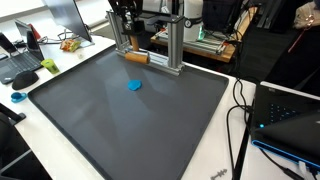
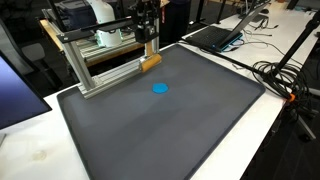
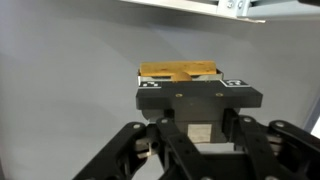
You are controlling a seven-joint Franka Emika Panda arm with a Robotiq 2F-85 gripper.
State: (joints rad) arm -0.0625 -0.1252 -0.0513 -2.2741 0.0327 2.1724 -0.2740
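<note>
My gripper (image 1: 129,22) (image 2: 148,47) points down at the far edge of the dark mat (image 1: 120,125) (image 2: 170,130), close to an aluminium frame (image 1: 176,45) (image 2: 100,72). It is shut on a wooden roller (image 1: 136,57) (image 2: 151,62). In the wrist view the gripper (image 3: 192,84) pinches the tan roller's marked black mount, over grey mat. The roller hangs in the air above the mat; how far above I cannot tell. A small blue object (image 1: 134,85) (image 2: 160,88) lies on the mat a short way in front of the roller, apart from it.
The frame's uprights and base rail stand right behind the gripper. Laptops (image 1: 290,115) (image 2: 215,35) and cables (image 1: 238,120) (image 2: 285,75) lie off the mat. On a side desk are a keyboard (image 1: 18,62) and small items.
</note>
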